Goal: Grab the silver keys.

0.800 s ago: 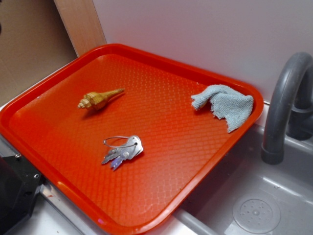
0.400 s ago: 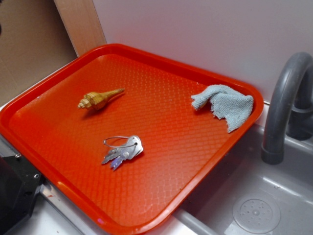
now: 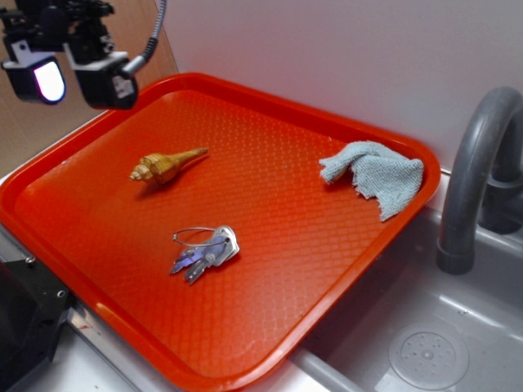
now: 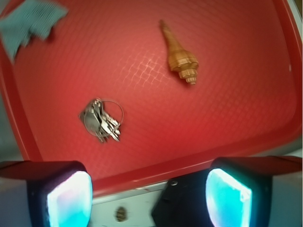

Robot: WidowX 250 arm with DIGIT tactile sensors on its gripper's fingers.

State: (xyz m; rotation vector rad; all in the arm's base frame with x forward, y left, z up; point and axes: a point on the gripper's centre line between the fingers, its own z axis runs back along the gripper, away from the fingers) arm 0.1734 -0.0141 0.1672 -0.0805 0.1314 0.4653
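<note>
Fingers (image 4: 71, 196) are standing spread wide, nothing between them; gripper (image 3: 78, 77) is hovering high over the left edge of the red tray (image 3: 343, 131). The silver keys (image 3: 204, 249) are lying flat near the tray's front edge, well apart from the gripper. The seashell (image 3: 167, 165) is sitting behind the keys, the blue cloth (image 3: 376, 175) off at the tray's right corner. Judgement: approach is only beginning. Centre over the bunch, not the wire ring, and descend with the opening straddling the stacked blades, staying clear of the shell.
</note>
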